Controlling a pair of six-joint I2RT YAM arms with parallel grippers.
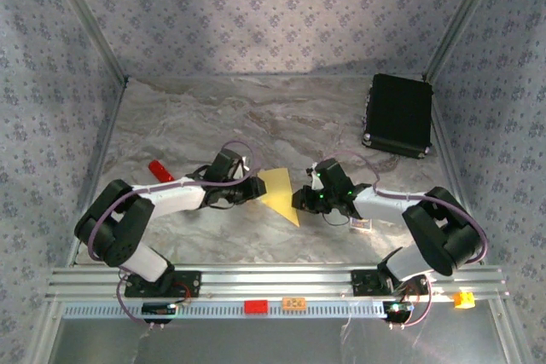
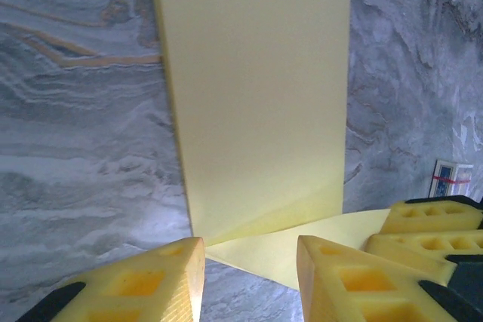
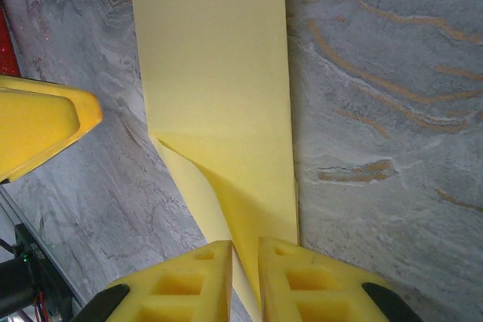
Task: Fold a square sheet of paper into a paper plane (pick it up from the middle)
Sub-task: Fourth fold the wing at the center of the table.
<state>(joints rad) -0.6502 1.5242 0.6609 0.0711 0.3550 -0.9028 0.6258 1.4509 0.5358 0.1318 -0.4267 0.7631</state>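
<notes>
Yellow square sheet of paper [image 1: 280,193], folded, on marbled table [image 1: 256,117] | left gripper [image 2: 249,280] parted at its corner | right gripper [image 3: 245,280] closing on its edge

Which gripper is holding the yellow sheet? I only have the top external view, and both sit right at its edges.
Observer: Neither yet; the right wrist view shows the jaws still closing on the square sheet of paper at its near edge.
Operator: Left one?
Observer: The left gripper is open, fingers apart, paper lying unpinched between them.
Operator: Flat sheet?
Observer: No, a flap is folded over; a lower layer peeks out beneath it.
</notes>
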